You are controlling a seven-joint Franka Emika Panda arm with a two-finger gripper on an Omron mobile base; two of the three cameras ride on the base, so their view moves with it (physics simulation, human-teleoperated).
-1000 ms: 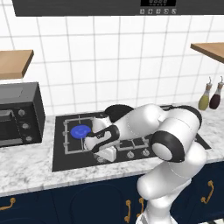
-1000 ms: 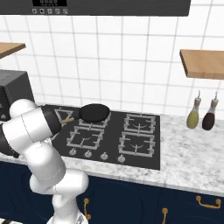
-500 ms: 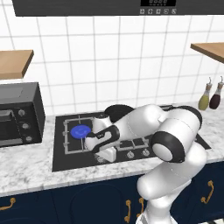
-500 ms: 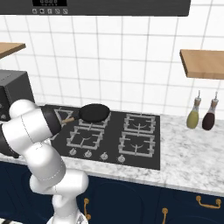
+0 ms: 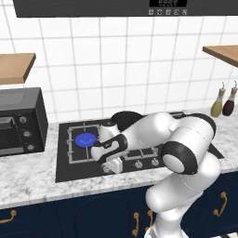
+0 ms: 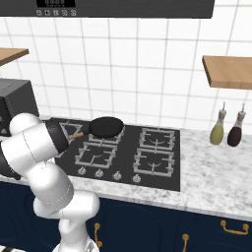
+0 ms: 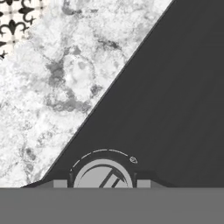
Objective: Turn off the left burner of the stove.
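Tool [image 5: 113,166] low over the stove's [image 5: 186,122] near-left knob [image 7: 103,176]; its opening cannot be told; left burner [image 5: 86,139] lit blue, far-left of tool; marble desk [image 5: 28,176] alongside.

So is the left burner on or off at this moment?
On. A flat blue flame disc sits inside the left burner grate on the stove.

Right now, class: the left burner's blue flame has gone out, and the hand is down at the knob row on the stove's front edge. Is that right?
Not quite. The left burner is lit: the left base view shows its blue flame disc. The rest stands: the hand is down at the knob row on the front edge of the stove.
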